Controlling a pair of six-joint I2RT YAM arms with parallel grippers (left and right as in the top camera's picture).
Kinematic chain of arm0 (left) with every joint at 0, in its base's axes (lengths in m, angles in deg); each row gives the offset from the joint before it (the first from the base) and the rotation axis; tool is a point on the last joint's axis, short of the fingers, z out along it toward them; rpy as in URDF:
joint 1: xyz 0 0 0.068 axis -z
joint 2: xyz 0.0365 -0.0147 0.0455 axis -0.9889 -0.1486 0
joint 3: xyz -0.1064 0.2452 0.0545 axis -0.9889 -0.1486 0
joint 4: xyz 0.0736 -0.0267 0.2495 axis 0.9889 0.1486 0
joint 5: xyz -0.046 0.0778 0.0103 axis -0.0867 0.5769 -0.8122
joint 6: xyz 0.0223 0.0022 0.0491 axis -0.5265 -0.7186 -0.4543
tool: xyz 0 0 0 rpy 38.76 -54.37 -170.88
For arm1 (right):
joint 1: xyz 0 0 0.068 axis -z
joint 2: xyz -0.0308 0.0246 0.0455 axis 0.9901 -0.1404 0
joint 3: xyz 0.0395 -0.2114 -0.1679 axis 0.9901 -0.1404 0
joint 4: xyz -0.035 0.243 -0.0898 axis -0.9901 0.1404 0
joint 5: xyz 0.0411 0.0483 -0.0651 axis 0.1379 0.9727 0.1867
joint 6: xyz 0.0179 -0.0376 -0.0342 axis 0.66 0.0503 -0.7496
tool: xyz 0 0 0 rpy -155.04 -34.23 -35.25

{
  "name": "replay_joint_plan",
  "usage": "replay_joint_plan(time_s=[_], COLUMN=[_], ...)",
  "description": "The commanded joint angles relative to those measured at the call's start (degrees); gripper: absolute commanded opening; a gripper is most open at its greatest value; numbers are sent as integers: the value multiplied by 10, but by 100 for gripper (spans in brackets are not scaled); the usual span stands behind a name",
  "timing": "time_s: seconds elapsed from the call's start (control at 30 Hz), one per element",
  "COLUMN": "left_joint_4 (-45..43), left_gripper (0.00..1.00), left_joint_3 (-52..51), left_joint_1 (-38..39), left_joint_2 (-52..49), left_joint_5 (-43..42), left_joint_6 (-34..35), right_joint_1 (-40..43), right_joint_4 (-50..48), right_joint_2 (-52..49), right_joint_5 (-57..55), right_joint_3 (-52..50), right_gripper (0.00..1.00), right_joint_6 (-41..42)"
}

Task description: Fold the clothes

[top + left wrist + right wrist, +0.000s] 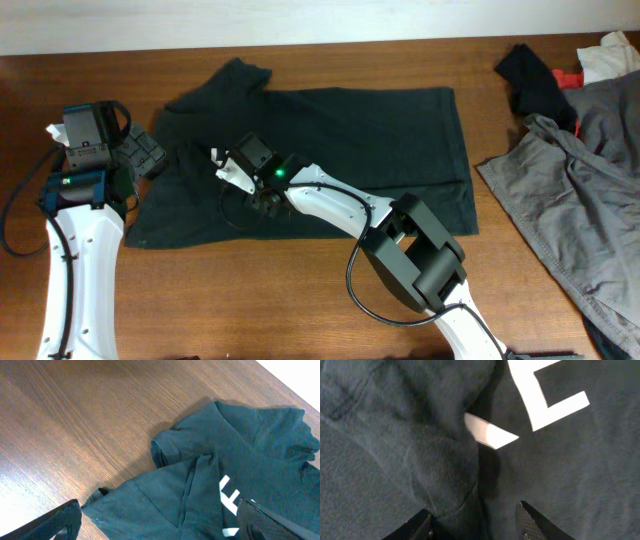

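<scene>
Clothes (380, 130) blackish-green, white logo (534, 397); table (250, 300) brown woodgrain; garment (570, 220) light grey.

**Overhead view.** The right pincer (236, 168) is over the left half of a large, dark blackish-green fabric garment (360, 130), which is spread on a brown wooden counter (250, 300). The left pincer (140, 155) is to its left, at the garment's edge. Well off to the right pincer's right are a crumpled light grey garment (590, 210) and a small black cloth (535, 80), with a red scrap (570, 77) just beside the cloth.
</scene>
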Motion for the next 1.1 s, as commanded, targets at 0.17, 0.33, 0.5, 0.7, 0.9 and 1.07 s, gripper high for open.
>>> replay_joint_plan(time_s=[0.17, 0.33, 0.5, 0.7, 0.9, 1.07], left_joint_4=[1, 1, 1, 1, 1, 1], left_gripper=[99, 99, 99, 99, 99, 99], left_joint_3=[7, 7, 7, 7, 7, 7], left_joint_1=[-2, -2, -2, -2, -2, -2], left_joint_2=[3, 3, 3, 3, 3, 3], left_joint_5=[8, 8, 8, 8, 8, 8], left_joint_6=[-1, -1, -1, -1, -1, -1], right_joint_1=[23, 37, 44, 45, 45, 45], right_joint_4=[-14, -22, -31, -37, -43, -37], right_joint_2=[-7, -8, -8, -9, -9, -9], right_joint_5=[-16, -14, -12, -12, -12, -6], right_joint_3=[7, 7, 7, 7, 7, 7], right_gripper=[52, 52, 53, 58, 58, 51], right_joint_6=[0, 1, 0, 0, 1, 5])
